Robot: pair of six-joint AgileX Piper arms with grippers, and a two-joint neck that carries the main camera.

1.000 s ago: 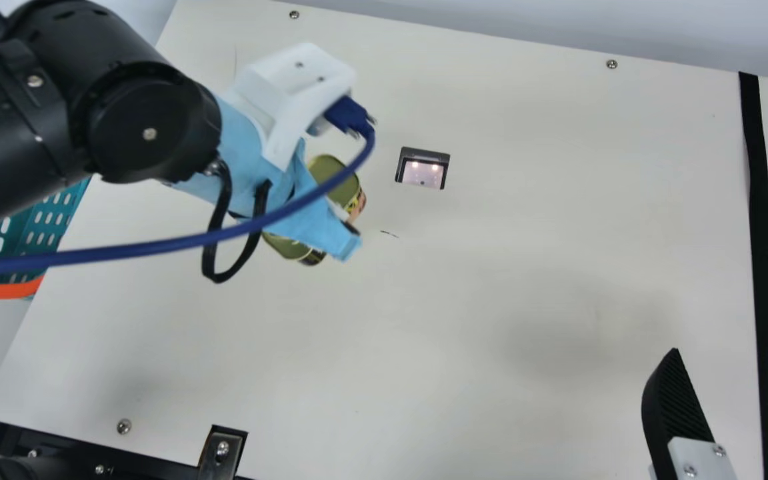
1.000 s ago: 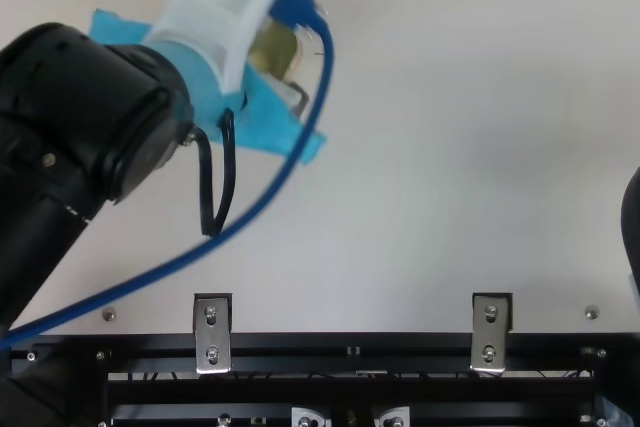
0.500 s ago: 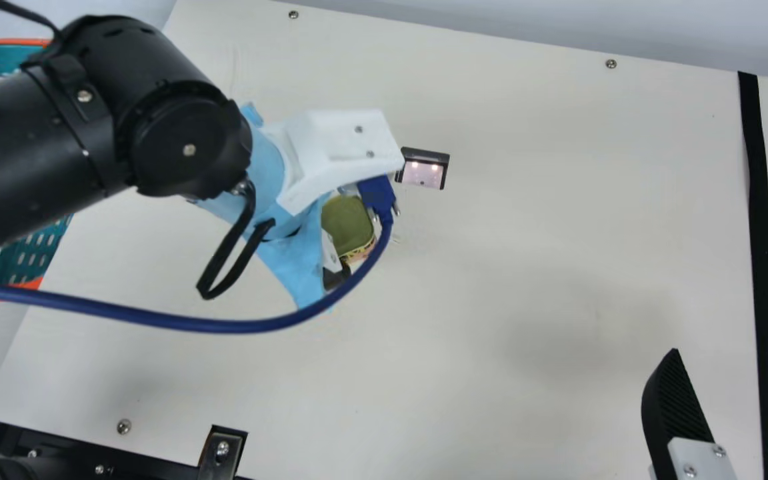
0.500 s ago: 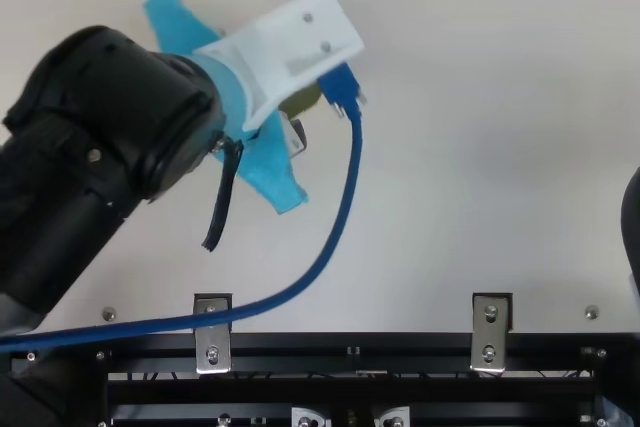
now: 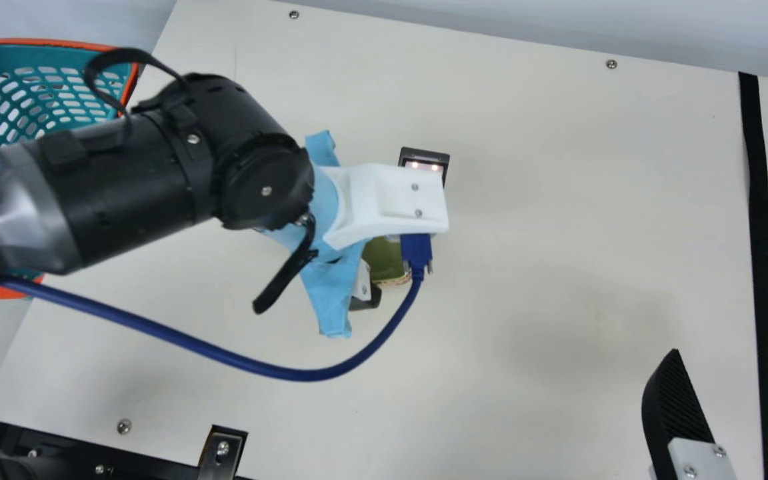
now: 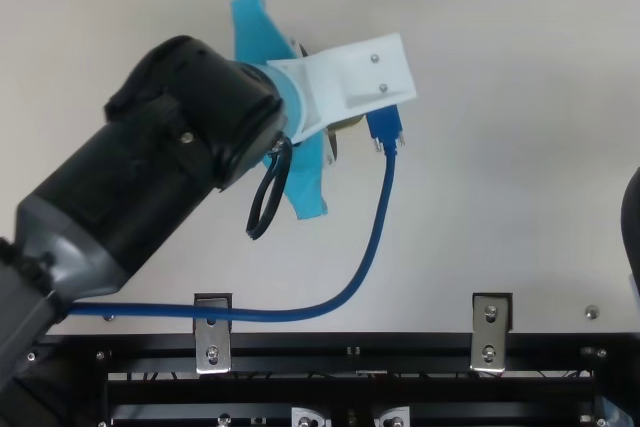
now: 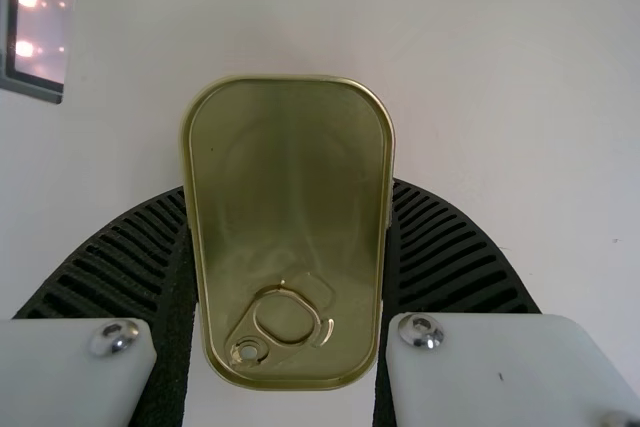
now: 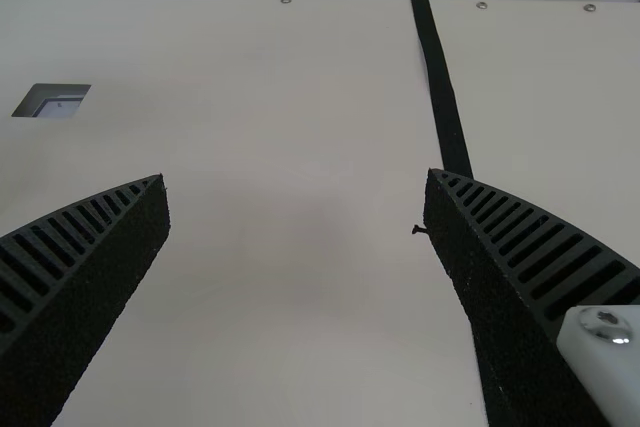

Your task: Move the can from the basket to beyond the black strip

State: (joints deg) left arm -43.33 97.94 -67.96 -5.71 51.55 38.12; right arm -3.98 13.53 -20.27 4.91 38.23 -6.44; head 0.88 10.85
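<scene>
My left gripper (image 5: pixel 365 295) is over the table's left-middle part in the main view, partly hidden by its white camera mount. The olive-gold can (image 5: pixel 384 259) is between its fingers. In the left wrist view, my left gripper (image 7: pixel 290 190) is shut on the can (image 7: pixel 290 227), whose ring-pull lid faces the camera. The black strip (image 5: pixel 762 233) runs down the table's right side, far from the can. My right gripper (image 5: pixel 739 367) stands open at the lower right, its fingers either side of the strip. In the right wrist view, my right gripper (image 8: pixel 296 177) holds nothing.
A teal basket with an orange rim (image 5: pixel 57 44) stands at the table's left edge, partly behind my left arm. A dark-framed device with lights (image 5: pixel 426 157) is set in the table near the camera mount. A blue cable (image 5: pixel 291 373) loops below the left arm.
My left arm has moved right and toward the table's near side with the can in its gripper, turning at the wrist. More of the basket shows. The right gripper has kept still.
</scene>
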